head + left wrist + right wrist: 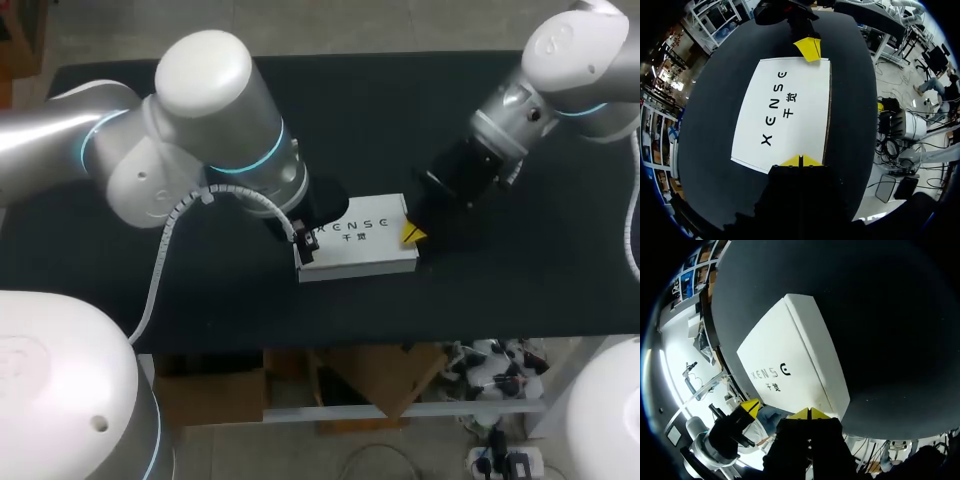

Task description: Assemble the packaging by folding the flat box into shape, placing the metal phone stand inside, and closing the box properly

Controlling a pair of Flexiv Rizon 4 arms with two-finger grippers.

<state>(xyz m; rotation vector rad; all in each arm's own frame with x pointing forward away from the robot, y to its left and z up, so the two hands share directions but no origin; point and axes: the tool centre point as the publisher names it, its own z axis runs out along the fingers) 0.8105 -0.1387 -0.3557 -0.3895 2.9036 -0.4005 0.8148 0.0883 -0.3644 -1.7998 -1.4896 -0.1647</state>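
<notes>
Closest to the head camera, the left arm [200, 130] comes in from 9 o'clock. Its bulky white joint and its white cable conduit [165, 250] hang over the black table [200, 290]. This bulk hides the top left corner of the white box [358, 240] and nearly all of the arm's own fingers in that view.

The box lies flat on the table, a little toward 6 o'clock of the middle. It is folded into shape and closed, with its printed top panel facing up and one long side wall showing toward the table's front edge.

The left gripper [800, 161] sits at the box's 9 o'clock short end. In its own wrist view the two yellow tips are pressed together with only a thin line between them, right at the edge of the top panel and pinching nothing.

The right arm [560, 60] comes in from 2 o'clock, and its black wrist covers the table just past the box's 3 o'clock end. The right gripper [809, 414] is at that opposite short end. Its yellow tips are likewise pressed together at the panel's rim, holding nothing between them.

Each wrist view shows the other arm's yellow tip at the far end of the box, so the two grippers face each other along the box's length.
</notes>
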